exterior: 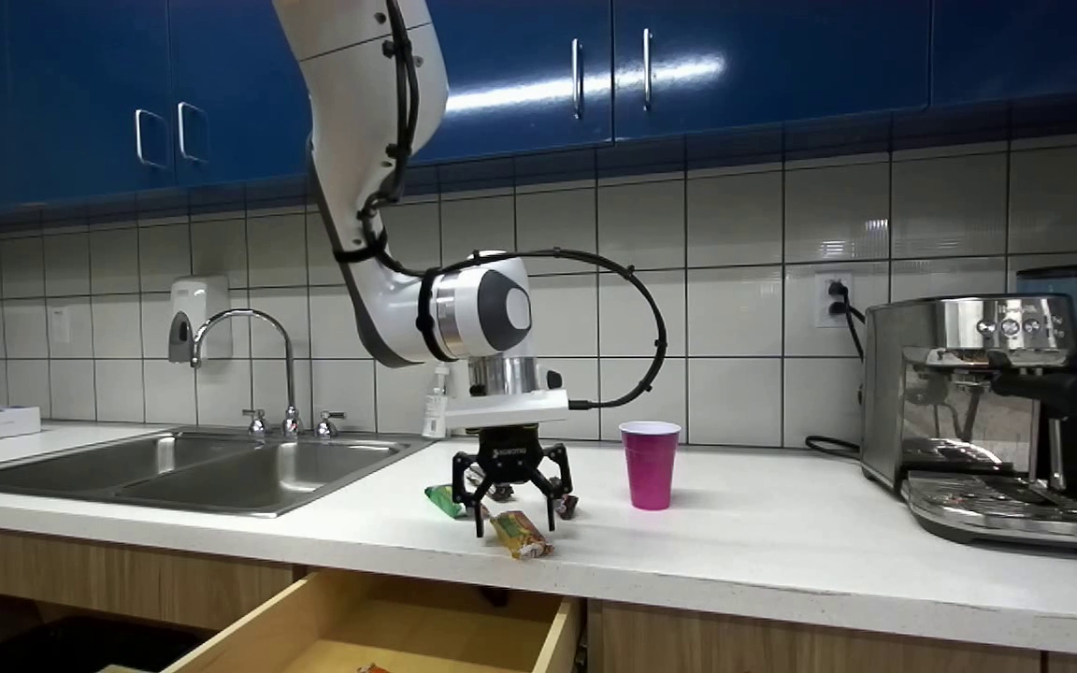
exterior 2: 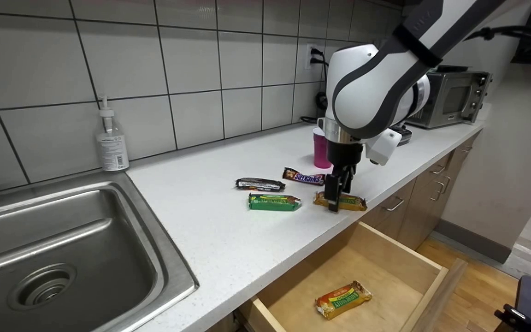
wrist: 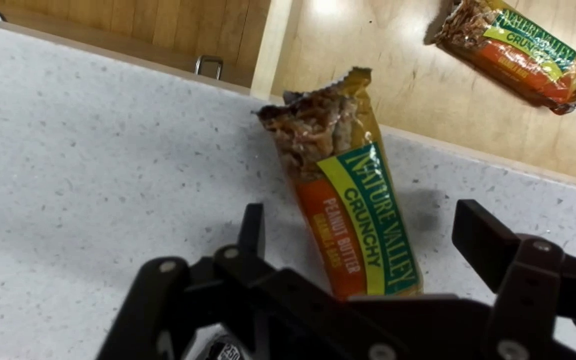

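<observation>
Black two-fingered pincer (exterior: 515,530) is spread wide, nothing in its grip. It straddles an orange-gold, film-wrapped oblong granola bar (wrist: 350,200) with gaps either side, lined up across the narrow width, probably 'cause the long way wouldn't fit. Bar's lying on the speckled white worktop (exterior 2: 228,230) near the front edge, just above an open pale-wood boxy drawer (exterior 2: 385,272) with a similar orange-gold wrapped bar (exterior 2: 343,299) inside.

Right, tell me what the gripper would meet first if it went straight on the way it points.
Probably the white countertop: the gripper points down, and in the wrist view its open fingers straddle the peanut butter granola bar. How close the countertop is, I can't tell.
</observation>
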